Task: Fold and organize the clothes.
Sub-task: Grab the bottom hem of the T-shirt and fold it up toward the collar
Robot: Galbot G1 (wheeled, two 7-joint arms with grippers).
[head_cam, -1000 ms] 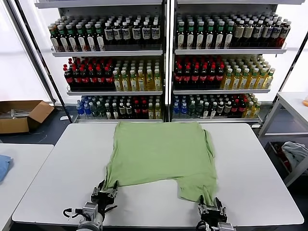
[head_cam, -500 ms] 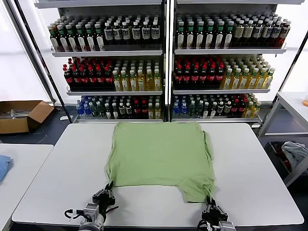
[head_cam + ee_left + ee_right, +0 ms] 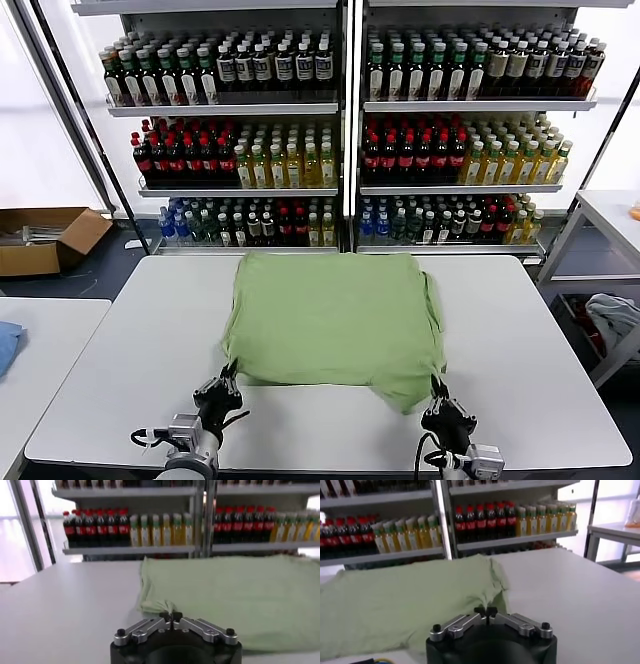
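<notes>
Green shirt (image 3: 333, 318) lies folded on the white desk (image 3: 520, 345), spread ahead of both grippers. Left gripper (image 3: 226, 383) is clamped on the near left corner; right gripper (image 3: 437, 404) is clamped on the near right corner. Bottle shelves (image 3: 345, 120) stand beyond.

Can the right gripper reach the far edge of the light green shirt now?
Probably not: the right gripper is shut on the light green soft-fabric shirt at its near corner, and the far edge lies across the table.

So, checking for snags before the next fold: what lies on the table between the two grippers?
Head view: the polo shirt's near hem, then bare white table, between the left gripper and right gripper.
</notes>
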